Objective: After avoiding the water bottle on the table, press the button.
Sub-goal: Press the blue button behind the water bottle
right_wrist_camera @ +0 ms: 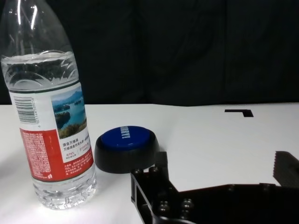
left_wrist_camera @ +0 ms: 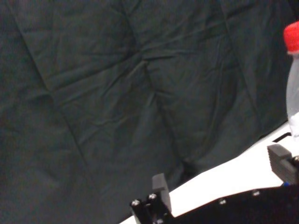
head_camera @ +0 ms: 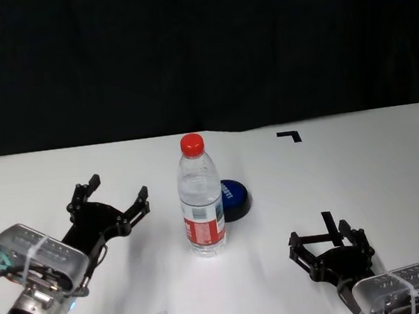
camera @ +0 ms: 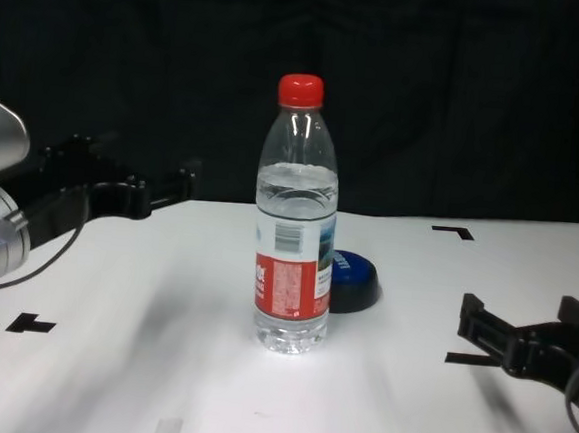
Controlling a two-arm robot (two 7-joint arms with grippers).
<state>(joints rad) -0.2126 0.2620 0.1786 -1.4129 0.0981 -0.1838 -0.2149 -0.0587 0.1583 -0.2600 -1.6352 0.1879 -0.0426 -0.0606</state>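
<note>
I see the water bottle (head_camera: 201, 195) standing up straight in the middle of the white counter (head_camera: 362, 178). The blue button (head_camera: 234, 198) sits just behind it, a little to the right, very close to the bottle. My left gripper (head_camera: 109, 197) hangs to the left of the bottle, and its fingers (head_camera: 140, 200) are spread wide with nothing in them. My right gripper (head_camera: 328, 240) is near me on the right, well apart from the button. Its fingers are spread too and hold nothing.
</note>
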